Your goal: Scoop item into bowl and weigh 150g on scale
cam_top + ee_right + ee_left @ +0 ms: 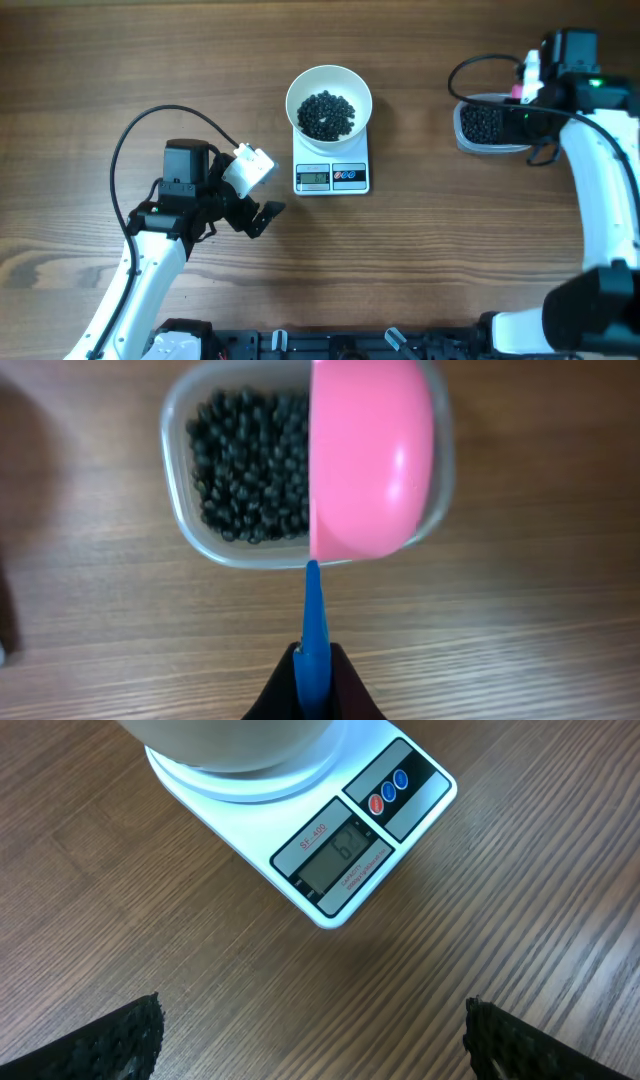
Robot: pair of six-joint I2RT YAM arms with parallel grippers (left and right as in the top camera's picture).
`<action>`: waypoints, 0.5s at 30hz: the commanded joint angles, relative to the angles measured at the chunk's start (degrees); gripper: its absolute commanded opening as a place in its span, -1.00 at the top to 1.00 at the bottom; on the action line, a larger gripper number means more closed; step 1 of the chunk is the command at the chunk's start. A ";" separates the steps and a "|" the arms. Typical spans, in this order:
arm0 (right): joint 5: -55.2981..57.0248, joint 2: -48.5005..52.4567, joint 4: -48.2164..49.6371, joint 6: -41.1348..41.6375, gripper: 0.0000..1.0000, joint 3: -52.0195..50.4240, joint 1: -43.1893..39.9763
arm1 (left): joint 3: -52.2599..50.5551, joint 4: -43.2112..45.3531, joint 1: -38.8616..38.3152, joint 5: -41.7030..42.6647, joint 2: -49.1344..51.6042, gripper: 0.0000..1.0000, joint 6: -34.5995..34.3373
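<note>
A white bowl (pixel 329 99) holding a heap of small dark round pieces (pixel 326 115) stands on the white scale (pixel 331 177), whose grey display (pixel 337 856) is lit. My left gripper (pixel 262 217) hovers open over bare wood just left of the scale, its fingertips (pixel 135 1032) far apart with nothing between them. My right gripper (pixel 315 665) is shut on the blue handle (pixel 314 610) of a pink scoop (pixel 370 455). The scoop is held over the right part of a clear container (pixel 180 490) full of the same dark pieces (pixel 245 475).
The clear container (pixel 470 140) sits at the far right of the wooden table, under the right arm (pixel 600 180). Black cables loop beside both arms. The left arm's base is at the lower left.
</note>
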 commanded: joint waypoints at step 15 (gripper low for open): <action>-20.17 14.29 3.67 -4.68 0.91 -2.89 -0.07 | -0.59 0.13 -0.37 1.09 -0.52 -1.00 1.05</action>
